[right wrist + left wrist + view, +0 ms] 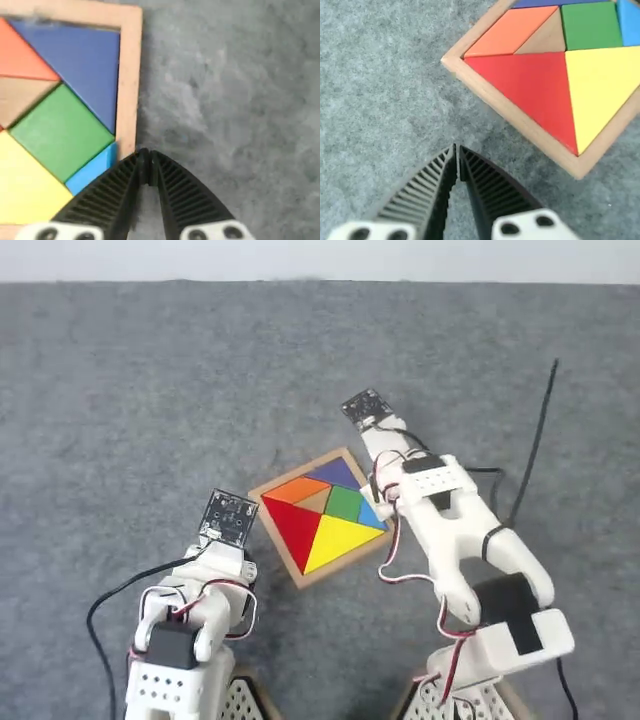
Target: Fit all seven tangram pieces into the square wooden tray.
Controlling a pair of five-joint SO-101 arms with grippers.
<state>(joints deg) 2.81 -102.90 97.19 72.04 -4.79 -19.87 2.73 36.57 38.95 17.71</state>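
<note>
Seven coloured tangram pieces [335, 538] fill the square wooden tray [520, 117] — left gripper [456, 150] and right gripper [146, 155] fingers pinched closed, empty — though the right, just beside the rim, could knock it askew.

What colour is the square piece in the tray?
Green. The square piece shows best in the right wrist view.

Desk [150, 390] has a grey felt-like top. Lying on it: square wooden tray [278, 538], turned cornerwise, mid-desk, and a black cable [540, 430] off to one side.
</note>
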